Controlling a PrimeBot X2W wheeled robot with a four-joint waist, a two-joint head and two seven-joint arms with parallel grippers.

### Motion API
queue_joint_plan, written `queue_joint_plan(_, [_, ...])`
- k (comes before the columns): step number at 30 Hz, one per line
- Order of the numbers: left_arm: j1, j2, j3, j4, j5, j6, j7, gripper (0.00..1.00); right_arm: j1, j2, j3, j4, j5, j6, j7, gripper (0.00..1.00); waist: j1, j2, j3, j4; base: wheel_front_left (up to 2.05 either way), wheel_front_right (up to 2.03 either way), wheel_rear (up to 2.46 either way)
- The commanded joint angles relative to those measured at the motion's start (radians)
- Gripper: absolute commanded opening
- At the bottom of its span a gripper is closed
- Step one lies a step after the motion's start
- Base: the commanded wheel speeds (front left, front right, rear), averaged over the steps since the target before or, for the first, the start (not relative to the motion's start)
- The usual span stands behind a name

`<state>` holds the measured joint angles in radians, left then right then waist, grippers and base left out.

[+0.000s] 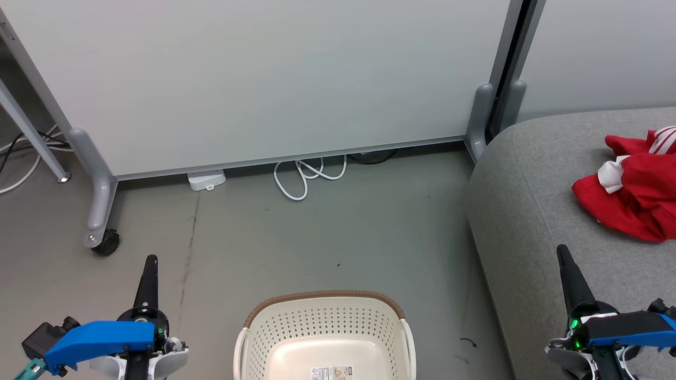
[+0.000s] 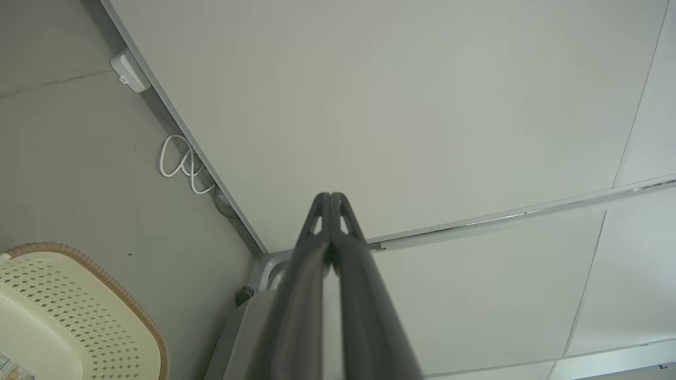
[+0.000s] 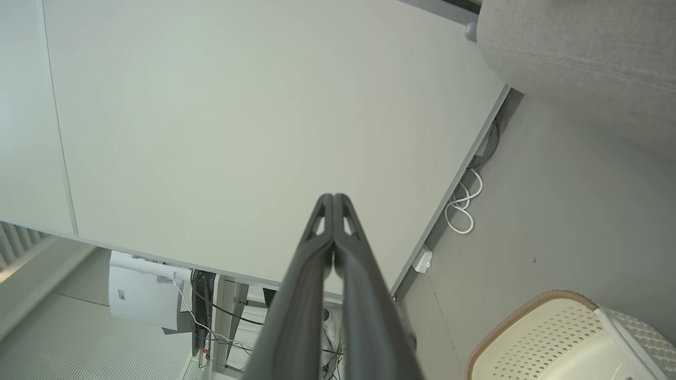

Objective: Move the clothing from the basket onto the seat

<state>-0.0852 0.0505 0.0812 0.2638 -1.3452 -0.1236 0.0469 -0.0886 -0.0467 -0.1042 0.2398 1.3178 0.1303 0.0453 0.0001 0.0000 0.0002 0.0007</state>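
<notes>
The clothing (image 1: 634, 195) runs off the head view's right edge, so its full spread cannot be told. The basket (image 1: 325, 311) is cut by the bottom edge, its near half out of sight; both wrist views crop it to a corner. Its label (image 1: 331, 372) is cropped, the print too small to read. The seat (image 1: 528, 221) passes out right and bottom.

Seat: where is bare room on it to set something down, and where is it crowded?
The seat is bare from its rounded left edge to the red clothing, and in front of it, toward the right gripper. The clothing crowds the far right. The basket floor is bare except its label.
</notes>
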Motion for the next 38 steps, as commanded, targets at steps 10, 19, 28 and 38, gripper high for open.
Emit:
queue_joint_plan(10, [-0.024, 0.0, 0.016, -0.013, -0.096, -0.008, 0.024, 0.0, -0.022, -0.005, -0.005, 0.0, 0.107, 0.001, 0.026, 0.0, -0.0001, 0.0, 0.001, 0.0, 0.0, 0.0, 0.0])
queue_joint_plan(19, [-0.025, 0.0, 0.023, -0.016, -0.162, -0.009, 0.043, 0.0, -0.021, -0.006, -0.008, 0.002, 0.181, 0.001, 0.044, 0.0, -0.0001, 0.0, 0.002, 0.0, 0.0, 0.0, 0.0])
queue_joint_plan(28, [-0.027, 0.0, 0.03, -0.019, -0.225, -0.011, 0.059, 0.0, -0.024, -0.006, -0.01, 0.005, 0.249, 0.001, 0.06, 0.0, -0.0001, 0.0, 0.002, -0.001, 0.0, 0.0, 0.0])
queue_joint_plan(38, [-0.029, -0.001, 0.036, -0.02, -0.269, -0.011, 0.071, 0.0, -0.026, -0.006, -0.011, 0.006, 0.296, 0.001, 0.072, 0.0, -0.0001, 0.0, 0.003, -0.001, 0.0, 0.0, 0.0])
